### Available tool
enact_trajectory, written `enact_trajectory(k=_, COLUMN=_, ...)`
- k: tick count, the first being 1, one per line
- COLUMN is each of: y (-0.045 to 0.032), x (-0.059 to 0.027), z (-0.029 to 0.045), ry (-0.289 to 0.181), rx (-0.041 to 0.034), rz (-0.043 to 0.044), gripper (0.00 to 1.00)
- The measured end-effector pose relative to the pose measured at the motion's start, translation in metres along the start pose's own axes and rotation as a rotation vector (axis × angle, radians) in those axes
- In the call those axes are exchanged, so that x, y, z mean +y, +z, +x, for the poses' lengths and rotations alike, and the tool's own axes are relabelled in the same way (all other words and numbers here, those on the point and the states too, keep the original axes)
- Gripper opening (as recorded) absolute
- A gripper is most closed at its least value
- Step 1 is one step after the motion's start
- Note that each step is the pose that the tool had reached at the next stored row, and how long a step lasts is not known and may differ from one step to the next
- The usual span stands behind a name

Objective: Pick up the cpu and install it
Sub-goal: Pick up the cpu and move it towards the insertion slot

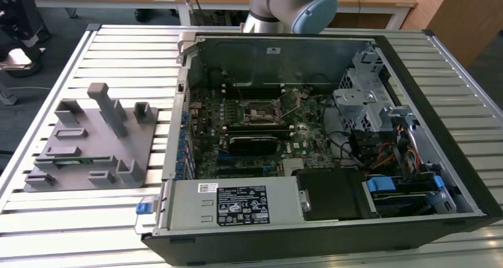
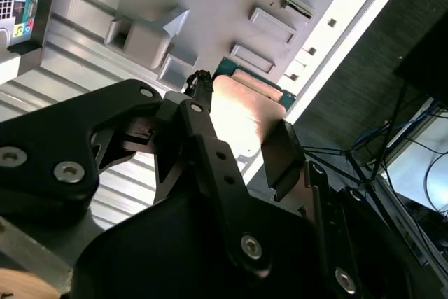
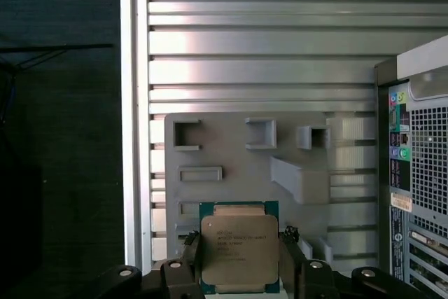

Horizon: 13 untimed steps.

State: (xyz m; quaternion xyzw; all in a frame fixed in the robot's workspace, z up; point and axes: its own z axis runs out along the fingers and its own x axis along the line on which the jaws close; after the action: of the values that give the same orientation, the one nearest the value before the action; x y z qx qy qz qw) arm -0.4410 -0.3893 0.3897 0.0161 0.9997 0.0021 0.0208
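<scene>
the gripper (image 3: 239,265) is clamping the cpu (image 3: 238,243) between its two black fingers (image 3: 290,260). one finger is pressing on each of two opposite edges, so the jaws are closed on the chip. the cpu is sitting squarely between the fingertips, showing its silvery top plate and a thin green rim in the first wrist view. in the second wrist view the gripper (image 2: 241,131) is gripping the same cpu (image 2: 241,106), which is catching bright light. the chip appears to be hanging above the grey fixture plate (image 3: 231,152), which is lying on the slatted table (image 3: 259,33) just beside the open computer case (image 1: 283,56). in the exterior view the socket (image 1: 260,111) is sitting on the motherboard inside the case, well apart from the fixture plate.
</scene>
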Motion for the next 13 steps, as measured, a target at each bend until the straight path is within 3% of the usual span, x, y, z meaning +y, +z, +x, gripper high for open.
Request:
enact_trajectory(k=9, y=0.0008, x=0.0006, z=-0.0187, ry=0.000, rx=0.0000, rz=0.0000, gripper=0.53)
enact_trajectory(k=13, y=0.0013, x=0.0010, z=-0.0312, ry=0.000, rx=-0.0001, rz=0.0000, gripper=0.53)
